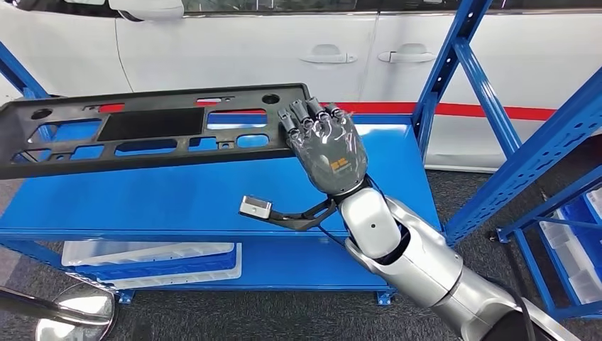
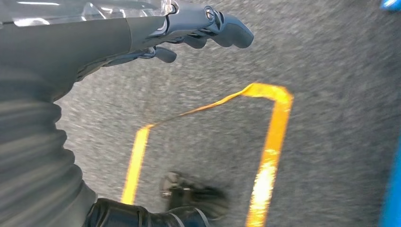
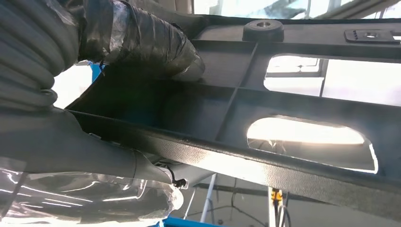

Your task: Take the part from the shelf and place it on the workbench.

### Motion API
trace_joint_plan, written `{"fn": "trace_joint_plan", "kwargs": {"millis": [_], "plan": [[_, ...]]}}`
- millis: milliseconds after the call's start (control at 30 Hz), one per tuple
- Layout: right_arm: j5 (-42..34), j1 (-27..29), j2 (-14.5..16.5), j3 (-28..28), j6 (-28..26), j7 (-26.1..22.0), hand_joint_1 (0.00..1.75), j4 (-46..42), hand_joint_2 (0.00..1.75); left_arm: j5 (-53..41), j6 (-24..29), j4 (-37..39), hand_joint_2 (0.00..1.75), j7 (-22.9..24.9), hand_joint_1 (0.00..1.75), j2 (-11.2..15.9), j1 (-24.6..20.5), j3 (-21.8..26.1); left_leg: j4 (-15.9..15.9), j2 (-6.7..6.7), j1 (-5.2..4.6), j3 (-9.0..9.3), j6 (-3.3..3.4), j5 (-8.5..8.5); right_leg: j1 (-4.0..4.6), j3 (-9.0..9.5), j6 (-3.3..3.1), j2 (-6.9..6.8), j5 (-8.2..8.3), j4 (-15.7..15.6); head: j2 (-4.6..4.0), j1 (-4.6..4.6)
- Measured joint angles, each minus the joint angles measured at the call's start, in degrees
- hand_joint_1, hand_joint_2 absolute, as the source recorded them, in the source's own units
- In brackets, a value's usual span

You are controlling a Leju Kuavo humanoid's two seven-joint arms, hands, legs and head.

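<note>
Glossy grey robot hand [image 1: 328, 150], silver arm [image 1: 419, 259]

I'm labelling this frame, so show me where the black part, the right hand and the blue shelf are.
Black part [image 1: 152, 124], head view: on its solid middle panel.
Right hand [image 1: 330, 145], head view: on the back of the hand, which grips the part's end.
Blue shelf [image 1: 199, 195], head view: on the bare top deck.

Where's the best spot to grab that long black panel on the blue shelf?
Probably its right end, from the robot's side: the right hand already grips the panel there, and the cutouts and ribbed rim give the fingers an edge to hook.
</note>
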Motion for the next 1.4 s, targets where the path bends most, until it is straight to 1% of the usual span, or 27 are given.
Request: {"fn": "trace_joint_plan", "kwargs": {"millis": [33, 100, 167, 267, 300, 333, 400, 433, 467, 533, 600, 667, 700, 767, 800, 833, 867, 933, 967, 1000, 1033, 1067, 1133, 1200, 1300, 1333, 1400], "plan": [[0.0, 0.0, 0.1, 0.0, 0.1, -0.1, 1.75, 0.0, 1.75, -0.7, -0.4, 0.0, 1.75, 0.7, 0.00, 0.1, 0.0, -0.4, 0.3, -0.03, 0.03, -0.71, -0.22, 0.37, -0.14, 2.66, 0.01, -0.02, 1.19, -3.0, 0.00, 0.01], [0.2, 0.0, 0.4, 0.0, 0.2, -0.2, 1.75, 0.0, 1.75, -1.5, -0.9, 0.0, 1.75, 1.5, 0.00, 0.4, 0.0, -1.2, 1.1, -0.12, -0.03, -2.02, -0.83, 0.94, -0.09, 8.02, -0.23, 0.05, 1.95, -10.2, 0.00, -0.02], [0.3, 0.0, 0.7, 0.0, 0.3, -0.3, 1.75, 0.0, 1.75, -1.7, -1.0, 0.0, 1.75, 1.7, 0.00, 0.7, 0.0, -1.7, 1.6, -0.20, -0.12, -2.65, -1.50, 1.48, 0.16, 9.88, -0.66, 0.19, 1.53, -13.6, 0.00, 0.02], [0.3, 0.0, 0.8, 0.0, 0.5, -0.3, 1.75, 0.0, 1.75, -1.9, -1.4, 0.0, 1.75, 2.3, 0.00, 1.0, 0.0, -2.3, 1.5, -0.29, 0.11, -3.20, -2.43, 2.02, 0.17, 9.01, -1.77, 0.13, 2.59, -13.9, 0.00, 0.13], [0.3, 0.0, 0.9, 0.0, 0.6, -0.4, 1.75, 0.0, 1.75, -2.2, -1.9, 0.0, 1.75, 3.1, 0.00, 1.1, 0.1, -2.6, 2.4, -0.30, 0.24, -3.81, -2.78, 0.88, 0.13, 8.46, -2.33, 0.04, 3.20, -14.0, 0.00, 0.12], [0.3, 0.0, 1.0, 0.0, 0.8, -0.4, 1.75, 0.0, 1.75, -2.6, -2.7, 0.0, 1.75, 4.3, 0.00, 1.4, 0.1, -3.0, 4.3, -0.29, 0.32, -4.68, -3.09, -1.22, 0.04, 7.82, -2.81, -0.06, 3.85, -14.1, 0.00, 0.10], [0.1, 0.0, 1.3, 0.0, 1.1, -0.6, 1.75, 0.1, 1.75, -3.8, -4.9, 0.0, 1.75, 8.3, 0.00, 2.1, 0.0, -4.0, 11.1, -0.25, 0.41, -6.75, -3.56, -6.90, 0.12, 6.21, -3.37, -0.14, 5.09, -14.1, 0.00, 0.06], [-0.1, 0.0, 1.4, 0.1, 1.2, -0.7, 1.75, 0.1, 1.75, -4.2, -6.0, 0.0, 1.75, 10.4, 0.00, 2.6, 0.0, -4.6, 14.5, -0.25, 0.42, -7.45, -3.66, -8.73, 0.22, 5.39, -3.47, -0.15, 5.68, -14.1, 0.00, 0.04], [-0.3, 0.0, 1.5, 0.2, 1.3, -0.8, 1.75, 0.2, 1.75, -4.2, -7.0, 0.0, 1.75, 12.3, 0.00, 3.1, -0.1, -5.1, 16.8, -0.26, 0.41, -7.59, -3.67, -9.35, 0.33, 4.55, -3.52, -0.15, 6.29, -14.1, -0.01, 0.06], [-0.7, 0.0, 1.6, 0.4, 1.6, -1.0, 1.75, 0.5, 1.75, -2.8, -8.8, 0.0, 1.75, 14.9, 0.00, 4.3, -0.1, -5.9, 16.0, -0.27, 0.32, -4.90, -3.38, -6.94, 0.48, 2.87, -3.49, -0.14, 7.53, -14.0, 0.00, 0.05], [-0.9, -0.1, 1.9, 0.6, 1.7, -1.0, 1.75, 0.8, 1.75, -0.8, -10.0, 0.0, 1.75, 16.3, 0.00, 5.4, -0.2, -6.1, 9.1, -0.26, 0.07, 0.94, -2.69, -4.80, 0.57, 1.63, -3.31, -0.14, 8.65, -13.9, 0.00, 0.05], [-1.1, -0.4, 2.2, 0.7, 1.7, -1.0, 1.75, 1.0, 1.75, 0.4, -10.6, 0.0, 1.75, 17.5, 0.00, 6.3, -0.5, -6.1, 2.2, -0.30, -0.33, 5.73, -2.04, -5.65, 0.60, 1.13, -2.90, -0.29, 9.54, -14.0, -0.01, 0.09], [-1.2, -0.5, 2.3, 0.7, 1.7, -1.1, 1.75, 1.1, 1.75, 0.8, -10.8, 0.0, 1.75, 18.2, 0.00, 6.7, -0.6, -6.1, 0.3, -0.34, -0.55, 6.71, -1.74, -6.15, 0.53, 1.04, -2.62, -0.39, 10.03, -14.2, 0.00, 0.05], [-1.6, -0.8, 2.6, 1.0, 1.7, -1.1, 1.75, 1.5, 1.75, 1.3, -11.0, 0.0, 1.75, 19.7, 0.00, 7.2, -0.7, -6.2, -0.6, -0.37, -0.70, 6.49, -1.22, -5.41, 0.47, 1.08, -1.99, -0.47, 11.12, -14.8, 0.00, -0.10], [-1.8, -0.9, 2.7, 1.1, 1.7, -1.1, 1.75, 1.6, 1.75, 1.5, -11.1, 0.0, 1.75, 20.3, 0.00, 7.4, -0.7, -6.2, -1.1, -0.23, -0.60, 6.34, -0.92, -4.66, 0.47, 0.94, -1.68, -0.43, 11.01, -14.9, 0.00, -0.18], [-1.9, -1.0, 2.7, 1.2, 1.7, -1.2, 1.75, 1.8, 1.75, 1.6, -11.2, 0.0, 1.75, 20.7, 0.00, 7.4, -0.7, -6.2, -1.6, -0.07, -0.45, 6.03, -0.57, -3.80, 0.51, 0.58, -1.40, -0.37, 9.70, -14.1, 0.00, -0.09], [-2.0, -1.1, 2.7, 1.2, 1.7, -1.2, 1.75, 2.0, 1.75, 1.6, -11.4, 0.0, 1.75, 21.0, 0.00, 7.5, -0.7, -6.3, -1.9, 0.08, -0.28, 5.53, -0.24, -2.92, 0.50, -0.04, -1.14, -0.33, 7.29, -12.1, 0.00, 0.04], [-2.3, -1.3, 2.8, 1.4, 1.7, -1.2, 1.75, 2.3, 1.75, 1.7, -12.1, 0.0, 1.75, 21.5, 0.00, 7.5, -0.7, -6.3, -1.8, 0.21, -0.25, 4.00, 0.19, -1.58, 0.33, -1.57, -0.79, -0.32, 1.41, -5.6, 0.00, 0.22], [-2.4, -1.4, 2.8, 1.5, 1.8, -1.2, 1.75, 2.5, 1.75, 1.7, -12.5, 0.0, 1.75, 21.7, 0.00, 7.5, -0.7, -6.3, -1.5, 0.21, -0.24, 3.06, 0.20, -1.00, 0.27, -2.06, -0.68, -0.33, -0.11, -2.2, 0.00, 0.25], [-2.5, -1.4, 2.8, 1.6, 1.8, -1.3, 1.75, 2.7, 1.75, 1.7, -12.7, 0.0, 1.75, 21.9, 0.00, 7.5, -0.7, -6.3, -1.3, 0.22, -0.23, 2.09, 0.12, -0.49, 0.23, -2.01, -0.60, -0.33, -0.28, 0.0, 0.00, 0.26], [-2.6, -1.4, 2.8, 1.7, 1.8, -1.4, 1.75, 2.9, 1.75, 1.7, -12.9, 0.0, 1.75, 22.1, 0.00, 7.4, -0.6, -6.4, -0.9, 0.22, -0.20, 1.01, -0.01, 0.01, 0.17, -1.09, -0.54, -0.34, 0.67, 0.5, 0.00, 0.28], [-2.7, -1.4, 2.8, 1.8, 1.8, -1.6, 1.75, 3.0, 1.75, 1.6, -13.1, 0.0, 1.75, 22.4, 0.00, 7.4, -0.6, -6.4, -0.3, 0.21, -0.17, -0.11, -0.21, 0.45, 0.08, 0.77, -0.50, -0.34, 2.07, -0.8, -0.01, 0.31], [-2.8, -1.6, 3.0, 2.1, 1.8, -1.8, 1.75, 3.4, 1.75, 1.5, -13.5, 0.0, 1.75, 22.9, 0.00, 7.4, -0.6, -6.6, 0.9, 0.17, -0.19, -2.04, -0.74, 1.06, -0.04, 6.17, -0.53, -0.33, 2.87, -7.4, -0.01, 0.31], [-3.0, -1.9, 3.3, 2.3, 1.8, -1.9, 1.75, 3.7, 1.75, 1.3, -13.8, 0.0, 1.75, 23.3, 0.00, 7.4, -0.6, -7.1, 1.8, 0.15, -0.28, -3.11, -1.36, 1.60, 0.16, 9.17, -0.98, -0.19, 1.71, -12.1, 0.00, 0.20], [-3.1, -2.0, 3.7, 2.5, 1.9, -2.2, 1.75, 4.2, 1.75, 0.9, -14.1, 0.0, 1.75, 23.6, 0.00, 7.4, -0.5, -7.6, 1.9, 0.03, -0.08, -3.67, -2.16, 2.74, 0.47, 8.75, -1.95, -0.14, 2.12, -13.1, 0.00, 0.16], [-3.2, -2.0, 3.8, 2.5, 1.9, -2.2, 1.75, 4.4, 1.75, 0.9, -14.1, 0.0, 1.75, 23.6, 0.00, 7.4, -0.4, -7.6, 2.2, -0.06, 0.08, -4.13, -2.43, 2.39, 0.47, 8.30, -2.39, -0.23, 2.69, -13.1, 0.00, 0.14], [-3.3, -2.1, 4.2, 2.7, 1.9, -2.4, 1.75, 4.9, 1.75, 0.8, -14.2, 0.0, 1.75, 23.7, 0.00, 7.3, -0.2, -7.9, 4.7, -0.17, 0.31, -5.52, -3.00, -0.87, 0.32, 6.99, -3.30, -0.38, 4.00, -13.4, 0.00, -0.03]]}}
